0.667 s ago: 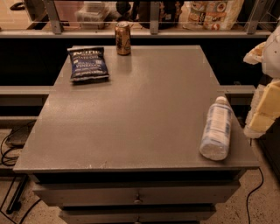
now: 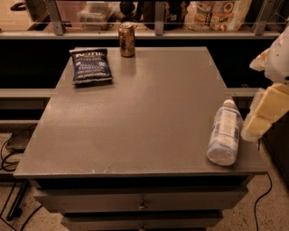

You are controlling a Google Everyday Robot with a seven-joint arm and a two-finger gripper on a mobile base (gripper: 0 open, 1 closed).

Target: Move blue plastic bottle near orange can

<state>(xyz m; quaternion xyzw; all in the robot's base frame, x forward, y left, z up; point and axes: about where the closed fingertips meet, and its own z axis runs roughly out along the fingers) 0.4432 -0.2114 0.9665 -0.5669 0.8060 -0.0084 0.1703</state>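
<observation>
We are seeing the gripper [image 2: 265, 113] just beside the blue plastic bottle [image 2: 223, 133], which is lying at the bench's [image 2: 149, 113] right front, well apart from the orange can [image 2: 127, 39]. The gripper is running off the right edge, and its jaws are standing fully open.

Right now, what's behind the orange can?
Behind the orange can: a railed ledge holding packages; the spot directly behind it is covered. Gripper hangs at the table right edge.
</observation>
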